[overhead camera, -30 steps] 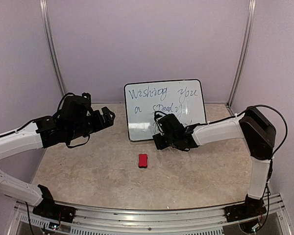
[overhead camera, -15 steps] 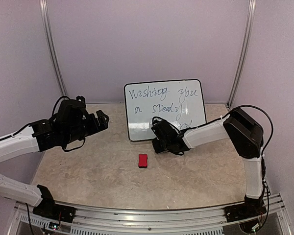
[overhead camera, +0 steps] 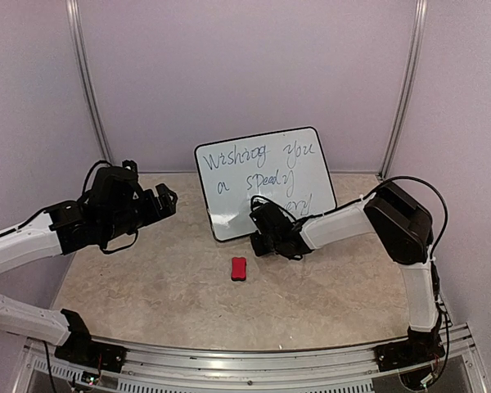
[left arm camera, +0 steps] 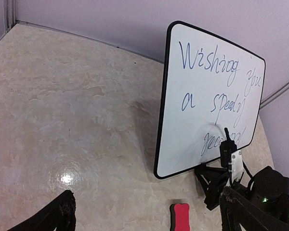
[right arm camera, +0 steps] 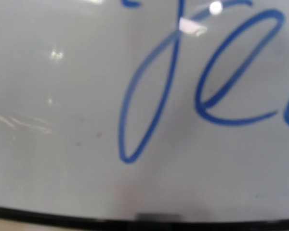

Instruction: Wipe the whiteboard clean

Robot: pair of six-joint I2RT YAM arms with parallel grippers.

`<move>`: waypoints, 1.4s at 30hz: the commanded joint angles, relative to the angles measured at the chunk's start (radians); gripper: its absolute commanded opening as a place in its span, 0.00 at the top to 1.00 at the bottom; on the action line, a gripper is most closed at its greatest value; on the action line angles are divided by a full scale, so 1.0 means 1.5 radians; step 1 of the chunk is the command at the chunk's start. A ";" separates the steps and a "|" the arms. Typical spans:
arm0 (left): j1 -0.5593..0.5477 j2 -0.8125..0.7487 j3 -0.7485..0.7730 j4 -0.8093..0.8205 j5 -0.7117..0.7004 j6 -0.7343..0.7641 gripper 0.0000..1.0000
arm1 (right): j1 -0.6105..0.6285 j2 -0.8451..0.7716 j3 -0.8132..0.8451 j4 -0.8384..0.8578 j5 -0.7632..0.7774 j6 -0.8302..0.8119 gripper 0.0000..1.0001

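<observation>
Whiteboard point(overhead camera: 264, 176) with blue handwriting stood skewed at the back middle of the table point(overhead camera: 147, 270), right gripper point(overhead camera: 262, 237) set at its lower edge, jaws closed on it, left gripper point(overhead camera: 168, 199) held well to its left, fingers spread apart, red eraser point(overhead camera: 239, 268) laid just in front

whiteboard point(left arm camera: 202, 101): glossy smooth white, black rim | table point(overhead camera: 164, 278): polished mottled beige stone-look, reflective

Beige marbled table point(overhead camera: 147, 278) with whiteboard point(overhead camera: 262, 176) and red eraser point(overhead camera: 239, 268).
</observation>
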 commanded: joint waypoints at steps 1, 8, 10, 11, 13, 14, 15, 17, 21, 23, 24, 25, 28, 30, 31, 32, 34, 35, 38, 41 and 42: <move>0.008 -0.011 -0.001 0.000 -0.008 0.012 0.01 | 0.033 -0.019 -0.019 0.030 -0.023 -0.041 1.00; 0.011 -0.014 0.007 -0.002 -0.009 0.014 0.01 | 0.074 -0.039 -0.021 0.006 -0.018 -0.027 1.00; 0.011 -0.017 0.008 -0.002 -0.009 0.015 0.01 | 0.087 -0.039 -0.017 -0.001 -0.017 -0.020 1.00; 0.012 -0.017 0.009 -0.003 -0.009 0.015 0.01 | 0.093 -0.039 -0.015 -0.002 -0.018 -0.019 1.00; 0.011 -0.020 0.008 -0.004 -0.011 0.015 0.01 | 0.108 -0.038 -0.008 -0.005 -0.018 -0.019 1.00; 0.011 -0.022 0.008 -0.005 -0.011 0.015 0.01 | 0.114 -0.036 -0.004 -0.009 -0.018 -0.018 1.00; 0.012 -0.023 0.007 -0.004 -0.011 0.014 0.01 | 0.120 -0.034 0.002 -0.013 -0.018 -0.017 1.00; 0.012 -0.026 0.006 -0.004 -0.013 0.014 0.01 | 0.128 -0.030 0.009 -0.021 -0.018 -0.014 0.98; 0.011 -0.030 0.000 -0.005 -0.014 0.012 0.01 | 0.131 -0.035 0.025 -0.067 0.005 -0.003 0.83; 0.011 -0.032 -0.004 -0.004 -0.012 0.010 0.01 | 0.131 -0.046 0.030 -0.096 0.015 0.000 0.72; 0.011 -0.033 -0.006 -0.003 -0.012 0.010 0.01 | 0.130 -0.056 0.029 -0.109 0.017 0.003 0.66; 0.011 -0.034 -0.007 -0.002 -0.011 0.009 0.01 | 0.130 -0.065 0.027 -0.120 0.019 0.005 0.59; 0.011 -0.036 -0.009 0.000 -0.014 0.010 0.01 | 0.131 -0.101 0.012 -0.148 0.018 0.013 0.42; 0.011 -0.037 -0.010 0.001 -0.018 0.011 0.01 | 0.131 -0.121 0.009 -0.168 0.012 0.018 0.35; 0.011 -0.037 -0.010 0.001 -0.019 0.011 0.01 | 0.131 -0.131 0.009 -0.186 0.009 0.023 0.33; 0.011 -0.038 -0.009 0.001 -0.020 0.012 0.01 | 0.131 -0.138 0.010 -0.198 0.004 0.027 0.31; 0.011 -0.040 -0.011 0.001 -0.020 0.011 0.01 | 0.133 -0.150 0.011 -0.216 -0.013 0.038 0.30; 0.011 -0.041 -0.012 0.001 -0.021 0.011 0.01 | 0.134 -0.153 0.012 -0.223 -0.023 0.042 0.29; 0.011 -0.044 -0.013 0.001 -0.023 0.009 0.01 | 0.146 -0.154 0.018 -0.230 -0.044 0.048 0.29; 0.011 -0.048 -0.016 -0.003 -0.030 0.005 0.01 | 0.166 -0.133 0.046 -0.247 -0.053 0.048 0.29; 0.010 -0.050 -0.016 -0.007 -0.034 0.003 0.01 | 0.172 -0.123 0.056 -0.254 -0.059 0.048 0.29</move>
